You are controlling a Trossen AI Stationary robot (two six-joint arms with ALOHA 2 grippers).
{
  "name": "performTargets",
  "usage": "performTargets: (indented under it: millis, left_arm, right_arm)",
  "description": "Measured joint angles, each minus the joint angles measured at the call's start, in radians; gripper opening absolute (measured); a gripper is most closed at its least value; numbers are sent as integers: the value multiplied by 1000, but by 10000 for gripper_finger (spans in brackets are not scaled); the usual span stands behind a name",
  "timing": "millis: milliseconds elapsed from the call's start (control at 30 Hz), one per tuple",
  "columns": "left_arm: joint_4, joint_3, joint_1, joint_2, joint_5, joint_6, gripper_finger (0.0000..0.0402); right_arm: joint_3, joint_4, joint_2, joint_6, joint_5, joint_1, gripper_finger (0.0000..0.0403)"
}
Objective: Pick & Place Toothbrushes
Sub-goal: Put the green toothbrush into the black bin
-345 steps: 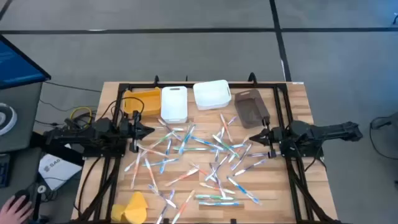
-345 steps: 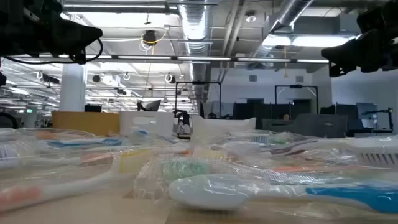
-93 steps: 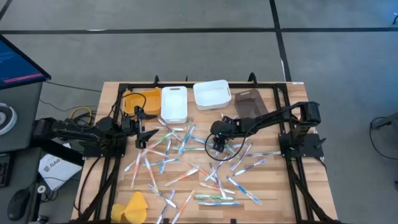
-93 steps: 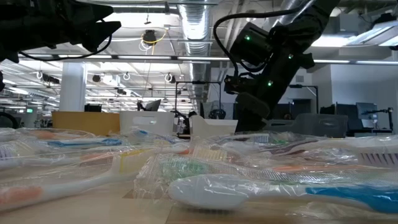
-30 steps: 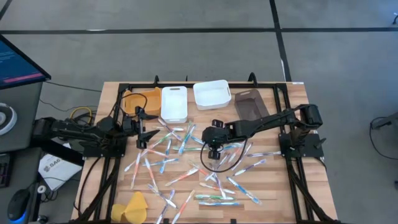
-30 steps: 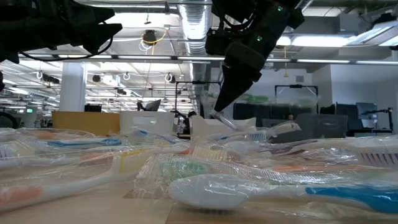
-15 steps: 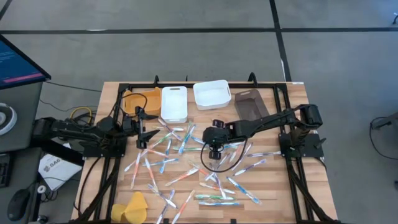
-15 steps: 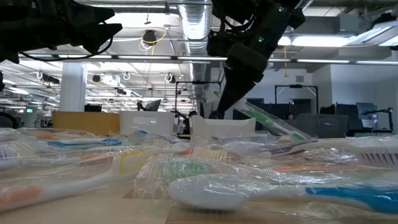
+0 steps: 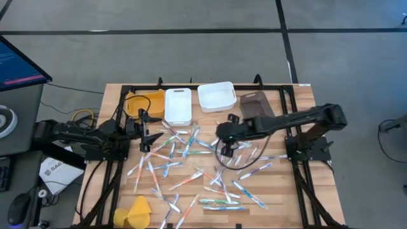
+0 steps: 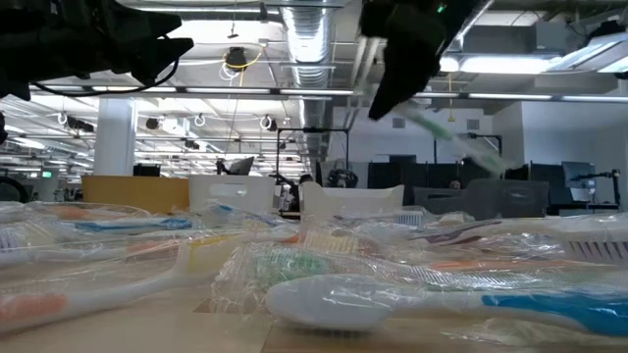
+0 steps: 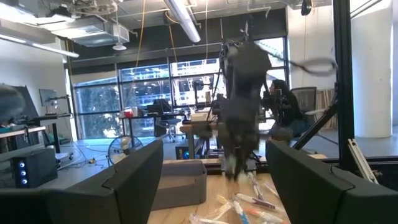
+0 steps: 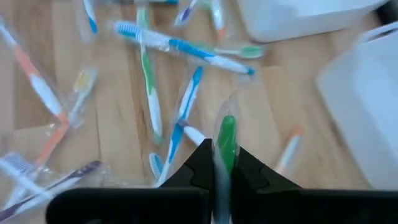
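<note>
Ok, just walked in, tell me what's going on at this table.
The right gripper has its fingers shut on a green toothbrush and holds it raised above the loose toothbrushes scattered over the table. The left gripper waits open at the table's left side. The orange bin, two white bins and brown bin stand along the far edge.

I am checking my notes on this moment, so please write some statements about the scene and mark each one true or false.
1. The right claw is shut on a green toothbrush. True.
2. The left claw holds a toothbrush. False: it is open and empty, at the table's left side.
3. The green toothbrush lies flat on the table. False: it is lifted above the pile.
4. Many toothbrushes lie scattered on the table. True.
</note>
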Motion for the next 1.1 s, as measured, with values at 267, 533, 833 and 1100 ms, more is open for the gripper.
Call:
performTargets:
  millis: [267, 533, 833, 1100]
  left_arm:
    - [1, 0, 0, 2, 0, 0, 281]
    - [1, 0, 0, 2, -5, 1, 281]
    - [6, 0, 0, 2, -5, 1, 281]
    - [0, 0, 0, 9, -4, -3, 281]
  right_arm:
    - [0, -223, -222, 153, 163, -70, 13]
    - [0, -248, -332, 157, 161, -267, 13]
    - [-66, -165, -271, 39, 63, -506, 20]
    - [-159, -80, -257, 22, 0, -622, 15]
